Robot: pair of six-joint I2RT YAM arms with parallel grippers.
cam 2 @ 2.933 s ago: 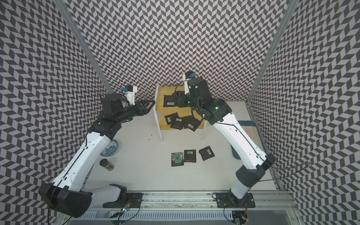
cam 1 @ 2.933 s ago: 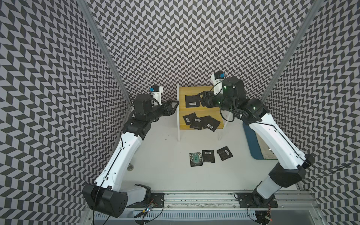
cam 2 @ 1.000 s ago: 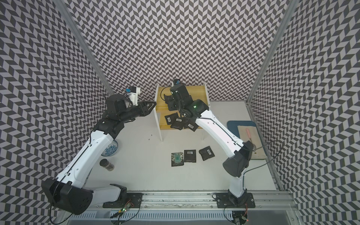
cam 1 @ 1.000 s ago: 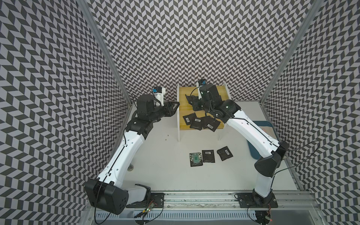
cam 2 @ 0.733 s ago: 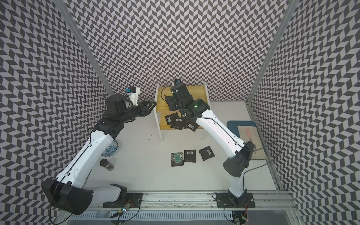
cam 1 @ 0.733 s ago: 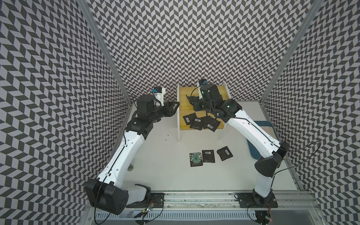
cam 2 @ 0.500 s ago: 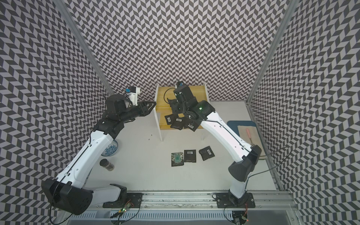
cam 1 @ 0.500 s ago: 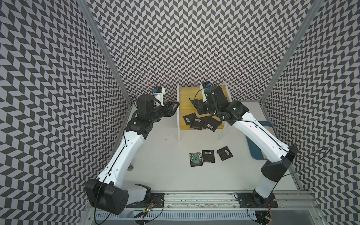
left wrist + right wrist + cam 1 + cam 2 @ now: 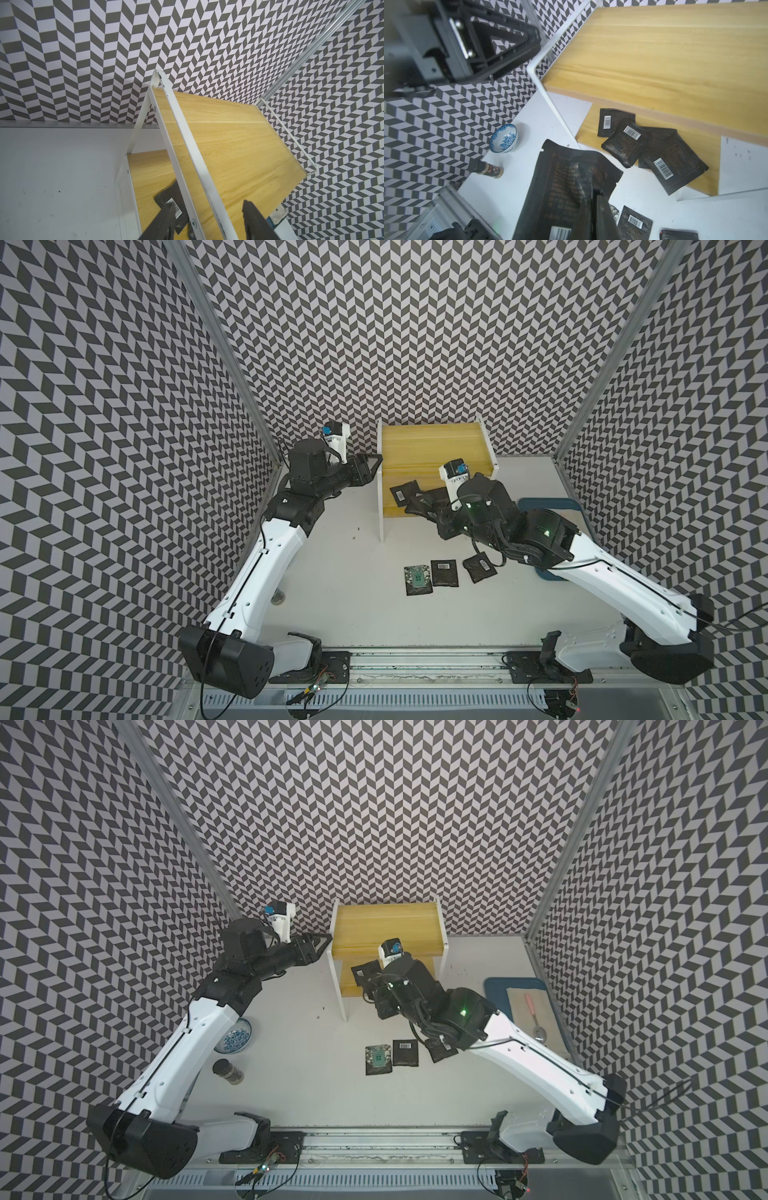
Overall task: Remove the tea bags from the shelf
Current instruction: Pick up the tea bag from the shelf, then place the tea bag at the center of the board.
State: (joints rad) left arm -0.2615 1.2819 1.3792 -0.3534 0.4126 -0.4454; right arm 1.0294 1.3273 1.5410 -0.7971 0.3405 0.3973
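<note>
Near the front edge of the tabletop [image 9: 353, 572], three tea bags [image 9: 444, 572] already lie flat in a row: thin, square, black sachets, one with a green-white face. Just behind them the right claw [image 9: 428, 506] is pinched shut on a fourth tea bag [image 9: 566, 187], limp and crinkled, before the shelf [image 9: 436, 443]. The job looks about half done: four more tea bags [image 9: 625, 143] overlap on the smooth yellow wooden lower board [image 9: 587, 128]. The upper board [image 9: 432, 435] is bare, and the left claw [image 9: 376, 457] waits half-open and empty at its white metal frame.

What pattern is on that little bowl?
White with blue print; the bowl shows best in the right wrist view.
</note>
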